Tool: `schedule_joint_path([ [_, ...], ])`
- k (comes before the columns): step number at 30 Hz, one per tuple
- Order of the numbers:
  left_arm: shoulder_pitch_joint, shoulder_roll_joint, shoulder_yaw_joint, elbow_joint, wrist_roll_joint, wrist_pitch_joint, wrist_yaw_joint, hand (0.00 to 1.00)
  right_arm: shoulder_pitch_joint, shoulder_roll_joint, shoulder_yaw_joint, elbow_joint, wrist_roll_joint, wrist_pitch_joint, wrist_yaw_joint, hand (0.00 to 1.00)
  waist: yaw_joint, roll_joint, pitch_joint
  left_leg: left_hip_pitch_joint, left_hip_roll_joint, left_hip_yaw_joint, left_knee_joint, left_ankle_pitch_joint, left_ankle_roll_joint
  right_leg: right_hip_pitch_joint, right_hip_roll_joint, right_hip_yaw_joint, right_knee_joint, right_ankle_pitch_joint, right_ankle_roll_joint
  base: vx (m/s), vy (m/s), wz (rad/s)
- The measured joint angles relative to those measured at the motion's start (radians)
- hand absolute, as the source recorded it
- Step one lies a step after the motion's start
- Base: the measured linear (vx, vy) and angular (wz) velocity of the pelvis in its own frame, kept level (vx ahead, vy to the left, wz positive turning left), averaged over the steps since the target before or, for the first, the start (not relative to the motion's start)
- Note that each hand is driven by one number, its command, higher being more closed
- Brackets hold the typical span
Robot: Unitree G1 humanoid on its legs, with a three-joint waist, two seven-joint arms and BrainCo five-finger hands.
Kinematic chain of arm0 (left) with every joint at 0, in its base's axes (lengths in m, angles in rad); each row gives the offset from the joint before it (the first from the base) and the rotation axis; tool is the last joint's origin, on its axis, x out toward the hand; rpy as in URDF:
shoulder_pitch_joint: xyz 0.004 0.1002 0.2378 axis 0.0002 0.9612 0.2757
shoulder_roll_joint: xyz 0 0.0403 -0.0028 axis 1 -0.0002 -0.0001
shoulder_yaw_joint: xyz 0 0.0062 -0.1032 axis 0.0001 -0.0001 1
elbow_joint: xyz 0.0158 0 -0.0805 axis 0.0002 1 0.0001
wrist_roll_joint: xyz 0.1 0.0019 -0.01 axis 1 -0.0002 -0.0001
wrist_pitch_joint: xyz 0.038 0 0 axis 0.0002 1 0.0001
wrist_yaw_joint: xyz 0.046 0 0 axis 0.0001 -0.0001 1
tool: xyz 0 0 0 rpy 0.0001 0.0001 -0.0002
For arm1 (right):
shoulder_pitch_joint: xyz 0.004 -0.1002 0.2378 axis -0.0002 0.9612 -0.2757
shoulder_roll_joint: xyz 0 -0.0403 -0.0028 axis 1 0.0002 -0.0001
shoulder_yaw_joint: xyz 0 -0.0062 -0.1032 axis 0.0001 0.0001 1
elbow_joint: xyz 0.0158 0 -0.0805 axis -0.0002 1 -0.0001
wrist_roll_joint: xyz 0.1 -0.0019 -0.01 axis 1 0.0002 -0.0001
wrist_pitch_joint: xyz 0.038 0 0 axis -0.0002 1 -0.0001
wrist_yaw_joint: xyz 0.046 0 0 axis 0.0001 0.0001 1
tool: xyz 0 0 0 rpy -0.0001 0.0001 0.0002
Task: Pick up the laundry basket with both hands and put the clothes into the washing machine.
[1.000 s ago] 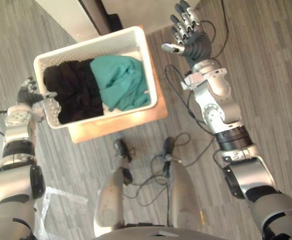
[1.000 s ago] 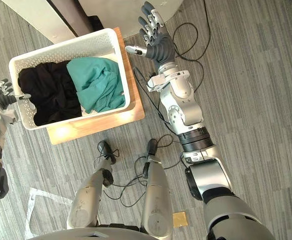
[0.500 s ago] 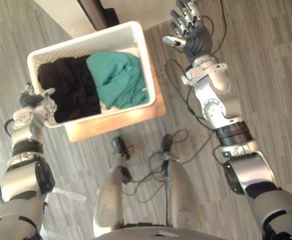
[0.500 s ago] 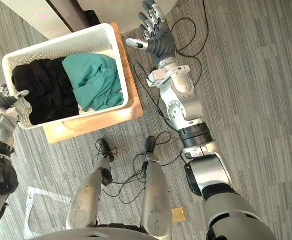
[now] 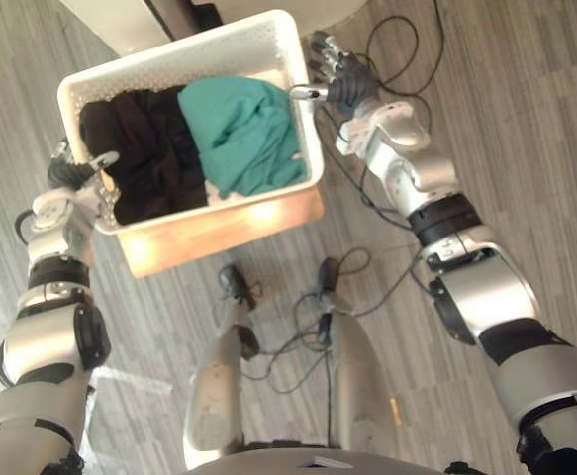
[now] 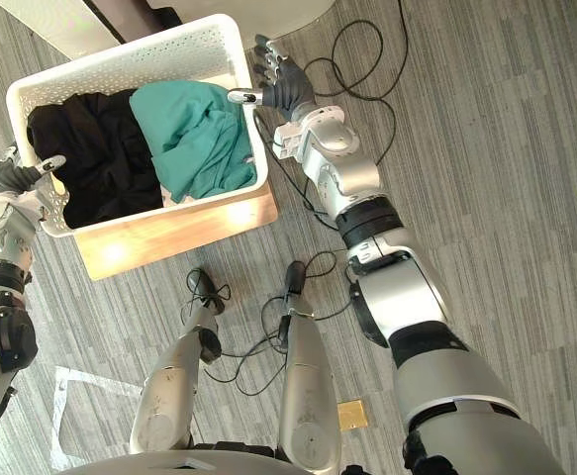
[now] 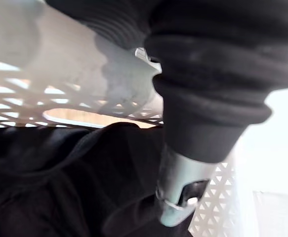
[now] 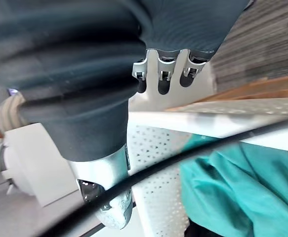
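1. The laundry basket sits on a low wooden platform, with its left end hanging past the board. If only one end is raised, it could slide or tip off the near edge.
2. The left hand straddles the rim at the basket's left end. Its thumb is hooked inside, above the black clothes, and its fingers are bunched against the outer wall. That is not yet a pinch. The rim may slip out under load, or the thumb may snag the cloth.
3. The teal garment is heaped high against the right wall. A tilt toward that side could spill it over the rim.
4. The right hand holds nothing. Its fingers are straight and spread, and only the thumb tip is over the rim near the middle of the right end. Closing there rather than at a corner would be less likely to twist the basket during the lift.
5. A white unit stands just beyond the far wall, and I cannot tell whether it is the washer. Swinging the basket up could knock it.
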Motion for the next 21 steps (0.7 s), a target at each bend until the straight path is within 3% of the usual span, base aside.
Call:
schedule_joint_path([
  [6,-0.031,-0.006,-0.005,-0.003,0.0,0.0,-0.002,0.0,-0.006,0.067,-0.109,0.144,-0.113,0.021,-0.001,0.0,-0.001,0.0,0.0,-0.001,-0.002,-0.017,-0.017,0.016,0.003,0.0,0.001,-0.01,0.0,0.002,-0.003,0.05,-0.052,0.05],
  [12,-0.043,-0.013,-0.003,-0.006,0.004,0.0,-0.012,0.0,-0.006,0.095,-0.21,0.179,-0.155,0.022,-0.001,0.0,-0.002,0.0,0.0,-0.003,-0.004,-0.026,-0.031,0.032,0.007,0.0,0.0,-0.02,0.0,0.002,-0.004,0.04,-0.045,0.05],
  [14,-0.045,-0.016,-0.003,-0.007,0.004,0.0,-0.012,0.0,-0.006,0.099,-0.217,0.179,-0.161,0.021,-0.001,0.0,-0.002,0.0,0.0,-0.002,-0.004,-0.026,-0.034,0.035,0.008,0.0,0.001,-0.02,0.0,0.002,-0.004,0.05,-0.049,0.02],
  [21,-0.05,-0.018,-0.009,-0.011,0.006,0.0,-0.012,0.0,-0.006,0.096,-0.219,0.178,-0.339,0.02,-0.001,0.0,-0.004,0.0,0.0,0.0,-0.008,-0.03,-0.053,0.05,0.012,0.0,0.001,-0.024,0.0,0.002,-0.004,0.05,-0.036,0.03],
])
